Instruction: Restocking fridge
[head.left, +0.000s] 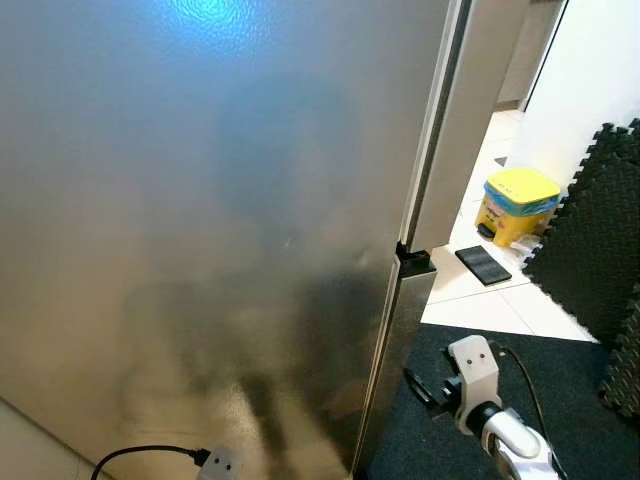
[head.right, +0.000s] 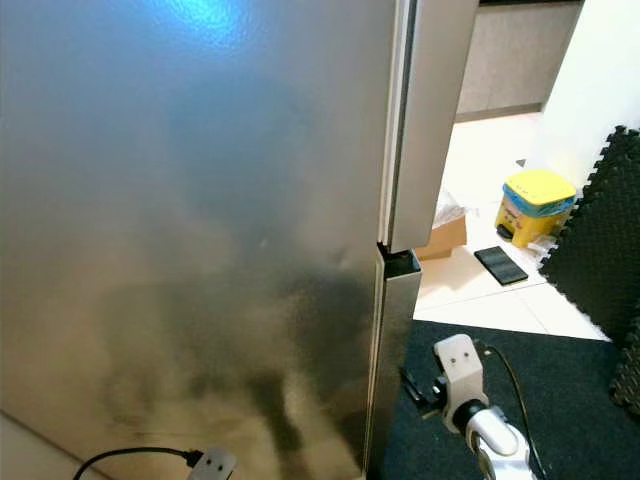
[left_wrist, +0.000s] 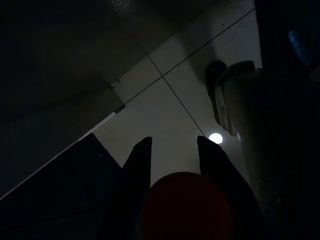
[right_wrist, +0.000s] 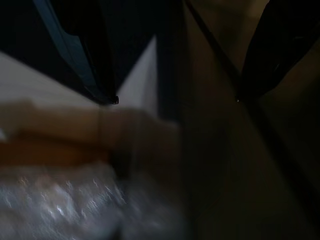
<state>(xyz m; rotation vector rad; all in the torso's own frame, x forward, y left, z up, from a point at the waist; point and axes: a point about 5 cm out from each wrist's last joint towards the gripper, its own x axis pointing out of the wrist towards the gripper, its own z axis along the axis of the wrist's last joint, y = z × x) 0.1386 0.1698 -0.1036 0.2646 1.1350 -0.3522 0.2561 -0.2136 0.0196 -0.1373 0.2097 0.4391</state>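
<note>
The fridge's steel side wall stands close in front of me, its right edge (head.left: 425, 150) running down to a black hinge piece (head.left: 414, 262). My left arm's wrist (head.left: 217, 463) hangs low by the side wall. In the left wrist view the left gripper (left_wrist: 172, 145) is shut on a red round thing (left_wrist: 185, 205) seated deep between the black fingers (left_wrist: 137, 165), over dim white floor tiles. My right arm (head.left: 478, 385) hangs low at the right, beside the fridge's corner. The right gripper (right_wrist: 176, 99) is open, its fingers (right_wrist: 75, 50) wide apart over a blurred, dark patch.
A yellow bin (head.left: 518, 205) with a blue band and a flat black item (head.left: 483, 265) sit on the white tiles to the right. Black foam mats (head.left: 590, 250) lean at the far right. A dark mat (head.left: 560, 380) covers the floor under my right arm. A cardboard box (head.right: 445, 235) stands behind the fridge.
</note>
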